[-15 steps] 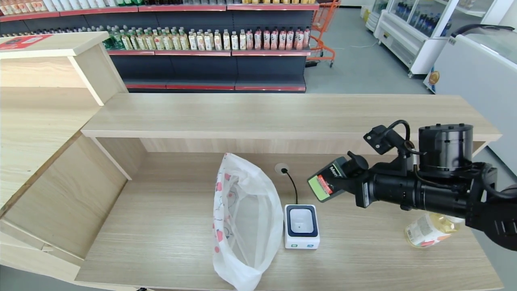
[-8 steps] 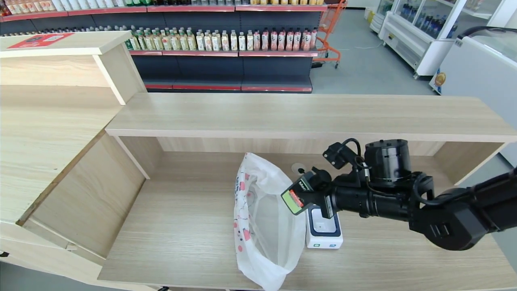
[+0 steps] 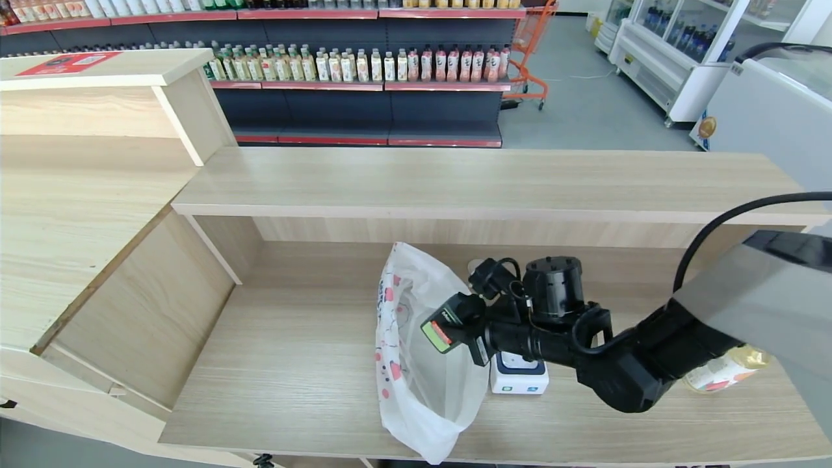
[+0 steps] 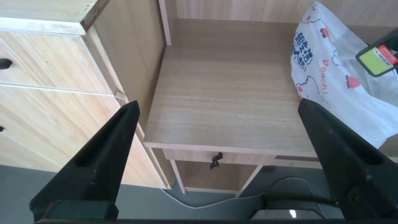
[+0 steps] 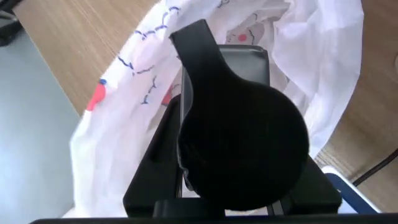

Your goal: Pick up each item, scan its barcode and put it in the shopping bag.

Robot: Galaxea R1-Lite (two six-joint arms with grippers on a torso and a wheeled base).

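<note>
Black box [image 3: 438, 332] in R tool [image 3: 463, 314], over shopping bag [image 3: 398, 390] mouth.

Thin translucent plastic shopping bag [image 3: 416, 383] on matt woodgrain counter [image 3: 292, 377].

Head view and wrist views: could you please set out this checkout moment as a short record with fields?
Right pincer: shut on a dark box with a green and red label
Box position: held over the open mouth of the shopping bag, not yet released
Left pincer: open, holding nothing, near the counter's front edge
Scanner: on the counter, beside the bag on the robot's right
Left to do: bottle on the counter at far right, partly hidden by the arm
</note>
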